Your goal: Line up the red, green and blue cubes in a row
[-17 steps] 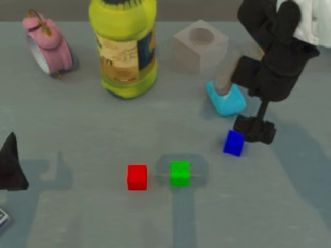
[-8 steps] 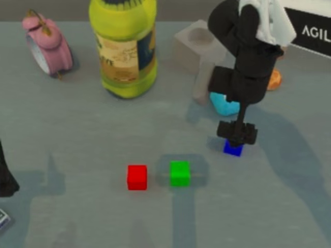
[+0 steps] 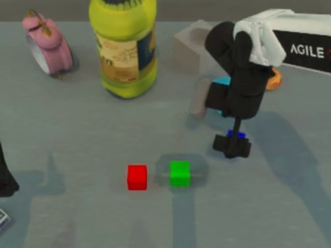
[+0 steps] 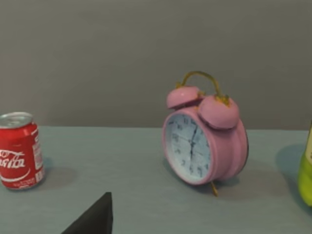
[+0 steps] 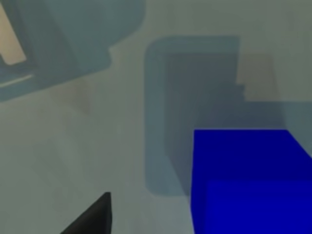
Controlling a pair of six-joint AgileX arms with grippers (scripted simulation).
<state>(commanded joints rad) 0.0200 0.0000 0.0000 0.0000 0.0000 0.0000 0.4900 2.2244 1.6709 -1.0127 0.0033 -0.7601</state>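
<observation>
The red cube (image 3: 137,177) and the green cube (image 3: 180,173) sit side by side near the table's front middle, a small gap between them. The blue cube (image 3: 237,135) lies to their right and a little farther back. It is mostly hidden under my right gripper (image 3: 232,146), which hangs directly over it, open. In the right wrist view the blue cube (image 5: 248,180) fills the near corner, with a gap of bare table between it and one dark fingertip (image 5: 95,217). My left gripper (image 3: 5,178) is parked at the table's left edge, open and holding nothing.
Along the back stand a pink alarm clock (image 3: 46,44), a big yellow bottle (image 3: 124,46) and a grey block with a round hole (image 3: 194,41). A cyan object (image 3: 222,81) and an orange one (image 3: 275,80) are partly hidden behind my right arm. A red cola can (image 4: 19,151) shows in the left wrist view.
My right arm has swung left and forward, and its gripper has come down over the blue cube. The left gripper has drawn back to the left edge. Red and green cubes stayed put.
</observation>
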